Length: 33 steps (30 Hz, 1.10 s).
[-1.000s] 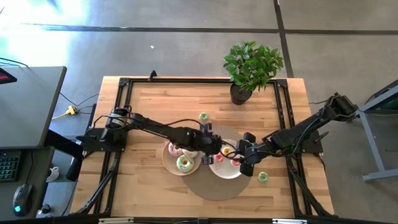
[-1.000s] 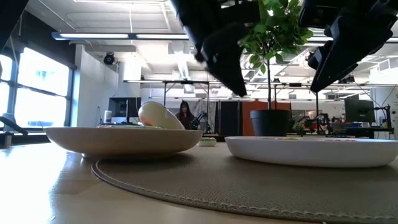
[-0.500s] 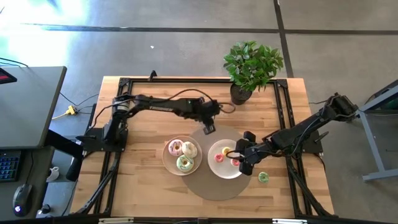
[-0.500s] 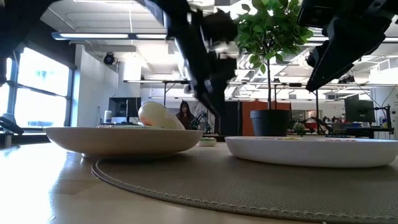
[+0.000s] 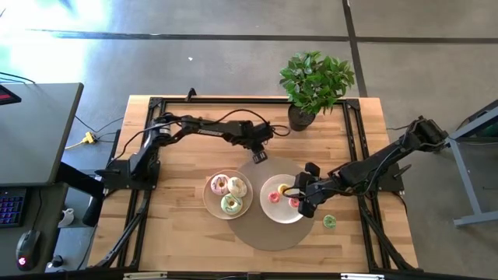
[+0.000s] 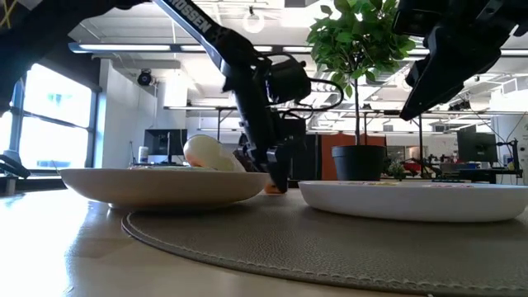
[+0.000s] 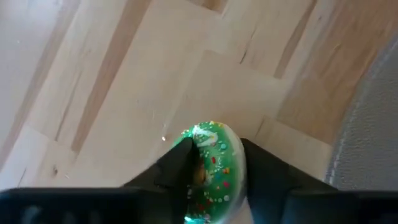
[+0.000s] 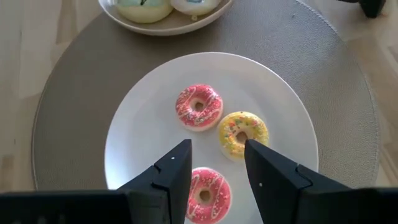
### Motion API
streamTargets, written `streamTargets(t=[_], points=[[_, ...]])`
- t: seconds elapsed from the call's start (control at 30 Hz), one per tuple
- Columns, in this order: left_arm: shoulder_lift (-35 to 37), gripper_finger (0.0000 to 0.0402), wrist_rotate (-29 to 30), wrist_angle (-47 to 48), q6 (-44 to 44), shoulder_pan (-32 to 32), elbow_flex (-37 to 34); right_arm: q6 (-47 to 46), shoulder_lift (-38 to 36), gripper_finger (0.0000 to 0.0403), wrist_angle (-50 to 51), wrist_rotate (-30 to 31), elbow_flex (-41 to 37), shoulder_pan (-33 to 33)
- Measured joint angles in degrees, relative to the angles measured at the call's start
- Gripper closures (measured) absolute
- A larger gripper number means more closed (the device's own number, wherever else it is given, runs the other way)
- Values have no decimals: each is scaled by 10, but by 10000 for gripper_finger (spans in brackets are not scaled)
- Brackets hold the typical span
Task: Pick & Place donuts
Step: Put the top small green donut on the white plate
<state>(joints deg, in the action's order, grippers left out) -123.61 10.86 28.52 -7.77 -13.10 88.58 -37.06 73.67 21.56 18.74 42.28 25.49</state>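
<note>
My left gripper [image 5: 257, 155] is down at the table beyond the plates. Its open fingers stand on either side of a tiny green donut [image 7: 211, 171] that lies tilted on the wood. My right gripper [image 8: 217, 149] is open and hovers over the right white plate [image 8: 143, 143], which holds two tiny pink donuts [image 8: 199, 107] and a yellow one [image 8: 242, 134]. The left plate [image 5: 210, 201] holds the larger pink [image 5: 219, 185], cream [image 5: 236, 187] and green [image 5: 231, 204] donuts. Another tiny green donut [image 5: 329, 222] lies on the table right of the mat. My left gripper comes at the tiny green donut from above, with one finger [image 7: 180, 165] at each side of the ring. I cannot tell whether the fingers touch it. The donut lies tilted on the table.
Both plates sit on a round grey mat [image 5: 268, 232] near the table's middle. A potted plant [image 5: 315, 85] stands at the far right corner. A black frame runs along the table's edges. Bare wood lies left of the plates.
My left gripper moved from over the plates toward the table's far edge, then came down to the table around the tiny green donut. My right gripper stayed over the right plate.
</note>
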Motion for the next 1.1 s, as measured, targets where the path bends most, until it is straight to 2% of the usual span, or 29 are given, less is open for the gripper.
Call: streamTargets(t=[0.13, 0.2, 0.33, 0.43, 0.5, 0.6, 0.7, 0.8, 0.87, 0.97, 1.1], points=[[-1, 365, 15, 1, 2, 8, 3, -1, 0, 258, 0, -1, 0, 0], [-2, 388, 15, 7, 1, 15, 9, -1, 0, 258, 0, -2, 0, 0], [21, 379, -29, 10, 0, 56, 20, -1, 0, 258, 0, 2, 0, 0], [41, 391, -66, -6, 2, 103, 23, -1, 0, 258, 0, 7, 0, 0], [44, 396, -70, -41, 10, 137, 23, 0, 0, 258, 1, 17, 0, 0], [44, 388, -48, -70, 24, 186, 23, 0, 0, 258, 5, 16, 0, 0], [44, 385, 9, -86, 35, 227, 23, -2, 0, 258, 13, -29, 0, 1], [36, 384, 83, -93, 32, 241, 24, -34, 0, 258, 21, -68, 0, 8], [32, 383, 112, -86, 31, 239, 23, -53, 0, 258, 28, -91, 0, 18], [33, 383, 111, -96, 30, 232, 23, -86, 0, 258, 51, -136, 0, 38], [25, 383, 58, -108, 12, 222, 24, -156, 0, 258, 81, -186, 0, 70]])
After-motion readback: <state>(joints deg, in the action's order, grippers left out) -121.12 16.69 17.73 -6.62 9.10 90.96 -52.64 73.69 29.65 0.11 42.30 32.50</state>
